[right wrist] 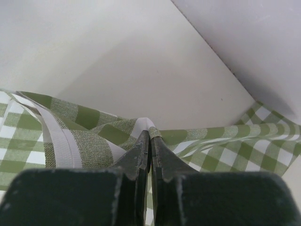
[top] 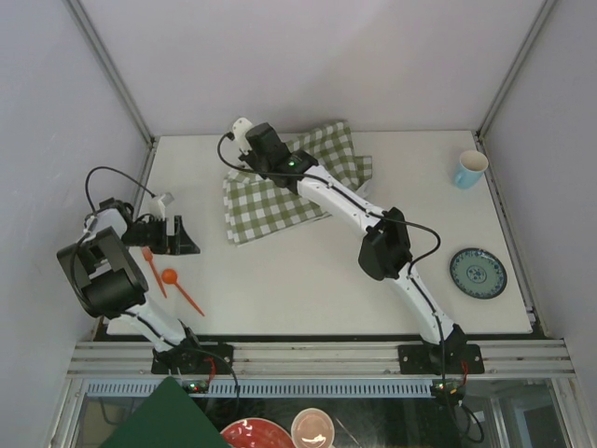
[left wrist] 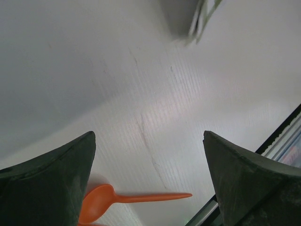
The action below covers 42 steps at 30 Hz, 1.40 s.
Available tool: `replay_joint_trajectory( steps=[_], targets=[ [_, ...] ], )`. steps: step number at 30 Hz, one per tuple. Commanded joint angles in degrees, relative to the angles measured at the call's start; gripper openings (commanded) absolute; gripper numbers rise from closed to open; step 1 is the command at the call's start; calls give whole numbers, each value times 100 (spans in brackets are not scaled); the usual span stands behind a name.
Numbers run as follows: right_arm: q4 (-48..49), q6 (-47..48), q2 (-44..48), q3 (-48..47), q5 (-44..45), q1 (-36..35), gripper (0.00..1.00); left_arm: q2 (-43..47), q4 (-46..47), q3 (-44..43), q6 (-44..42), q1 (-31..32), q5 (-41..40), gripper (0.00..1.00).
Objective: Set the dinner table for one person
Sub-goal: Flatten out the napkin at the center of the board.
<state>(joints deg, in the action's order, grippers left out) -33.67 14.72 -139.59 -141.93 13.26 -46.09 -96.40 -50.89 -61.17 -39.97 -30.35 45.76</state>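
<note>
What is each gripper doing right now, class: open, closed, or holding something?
Left gripper: open, holding nothing.
Right gripper: shut on the checked cloth.

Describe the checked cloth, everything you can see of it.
The cloth is a soft-looking green-and-white gingham fabric. The right wrist view shows a plain white band along one edge. It lies rumpled and partly folded over itself on the far-centre part of the dinner table, not spread flat. The right hand is shut on a raised fold near its far left edge, and the right arm crosses above it. Nothing else is seen touching it.
</note>
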Motion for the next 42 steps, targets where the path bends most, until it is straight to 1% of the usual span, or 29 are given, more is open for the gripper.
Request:
replay_joint_trajectory(
  steps=[1,3,4,5,6,7,8,9,11,13,16,18,20,22,24,26,29,31,35,38,42],
  targets=[
    [497,215,-261,-330,-213,12,0,-139,-420,-123,-441,12,578,100],
    [566,208,-377,-322,-305,0,0,-138,-554,-230,-618,73,488,100],
    [610,238,-421,-312,-332,-5,13,-123,-600,-278,-678,100,432,100],
    [675,285,-446,-267,-340,-18,32,-91,-633,-315,-719,118,400,100],
    [774,338,-461,-202,-276,-35,49,-58,-666,-350,-738,117,391,100],
    [850,392,-473,-143,-198,-52,68,-22,-694,-390,-748,128,386,100],
    [901,456,-473,-102,-109,-72,92,-1,-728,-426,-756,138,396,100],
    [951,518,-464,-60,22,-106,99,6,-780,-471,-780,168,417,100],
    [996,673,-400,53,298,-166,100,-18,-965,-564,-852,290,408,100],
    [990,852,-308,135,605,-238,100,19,-1003,-585,-904,541,261,100],
    [799,830,-51,261,839,-199,100,74,-758,-523,-705,1123,-50,100],
    [633,830,122,418,907,-111,100,-57,-673,-688,-513,1597,-319,100],
    [350,687,305,488,947,37,100,-267,-664,-1025,-300,2110,-539,100],
    [-28,414,567,653,845,271,100,-551,-640,-1459,-47,2493,-780,100],
    [-238,138,960,1064,644,544,100,-871,-704,-1918,95,2793,-972,100],
    [-233,47,1439,1664,469,826,100,-1183,-686,-2388,273,3030,-1180,100],
    [-343,13,1904,2301,417,1200,100,-1770,-751,-3048,644,3240,-1343,100],
    [-468,-25,2063,2584,407,1450,100,-2065,-883,-3440,794,3297,-1248,100],
    [-760,-28,2294,2967,303,1829,100,-2263,-844,-3591,948,3388,-1400,100],
    [-1081,-211,2246,2877,334,2003,100,-2358,-866,-3600,979,3394,-1480,100],
    [-1438,-676,2027,2544,16,2342,100,-2528,-1004,-3734,1019,3399,-1548,100]
  ],
)
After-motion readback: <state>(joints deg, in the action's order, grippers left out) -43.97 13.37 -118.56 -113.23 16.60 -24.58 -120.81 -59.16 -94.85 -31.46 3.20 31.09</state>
